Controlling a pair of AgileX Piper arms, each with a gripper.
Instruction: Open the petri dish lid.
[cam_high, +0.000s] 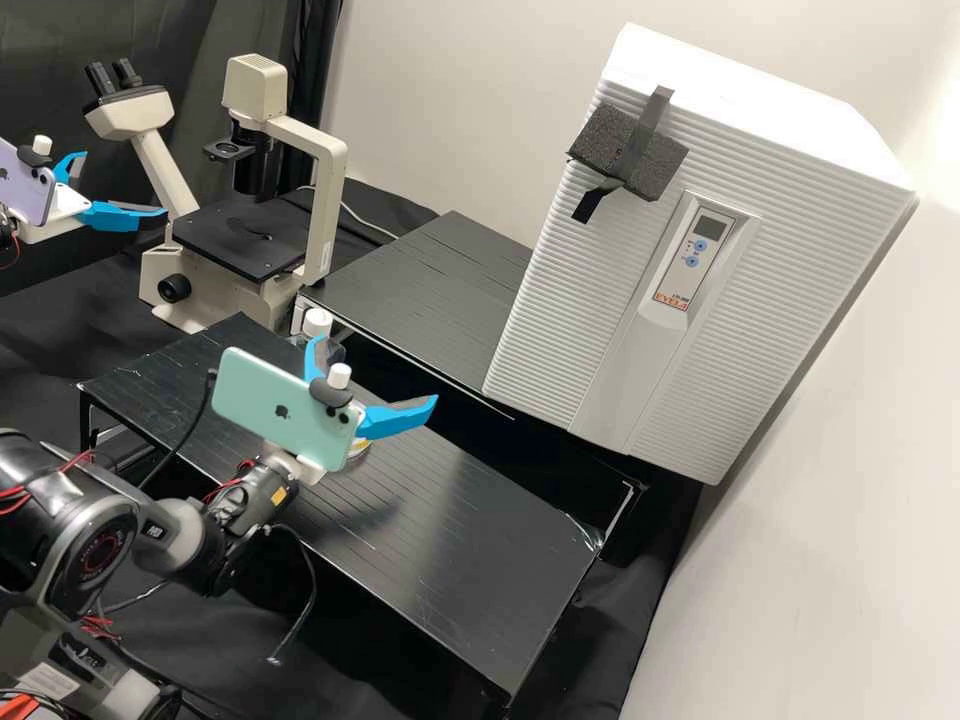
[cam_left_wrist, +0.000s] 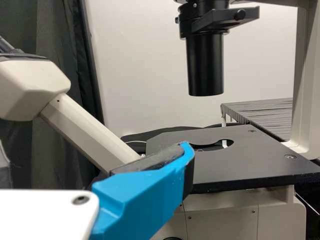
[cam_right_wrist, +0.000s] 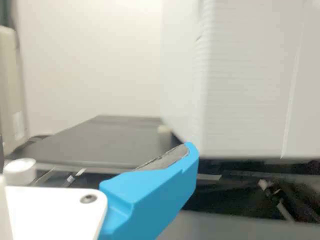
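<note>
I see the petri dish only in small part, a yellowish edge behind the pale green phone, and I judge that it rests on the bench. My right fingers are spread apart over this place and hold nothing. My left fingers are also open and empty, away beside the microscope. Whether the lid sits flat on the dish, I cannot tell.

I expect the lid to be very light, stiff and rather slippery, and the thin plastic may crack if I press too strongly. It is better to come down level and take the lid by its two opposite sides, near its upper edge, with a soft and even squeeze. If I grip too low, I may catch the bottom part also and raise the whole dish. If I lift tilted, the lid can slip.
</note>
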